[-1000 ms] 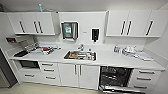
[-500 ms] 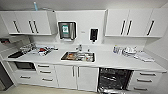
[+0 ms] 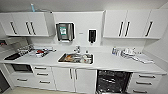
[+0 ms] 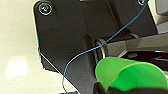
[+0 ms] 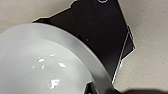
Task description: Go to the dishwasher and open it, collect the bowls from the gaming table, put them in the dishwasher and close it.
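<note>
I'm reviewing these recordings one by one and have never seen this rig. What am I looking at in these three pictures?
A wheeled robot with two arms is facing a kitchenette. The wide picture comes from a camera high on the robot: a white counter with a sink, white cabinets, and below on the right the dishwasher, open, its dark inside and racks showing. The other two come from cameras on the wrists. By the left wrist sits a green bowl; by the right wrist a white bowl. Each looks carried, though the fingers are hard to make out. The dark plates belong to the robot.
</note>
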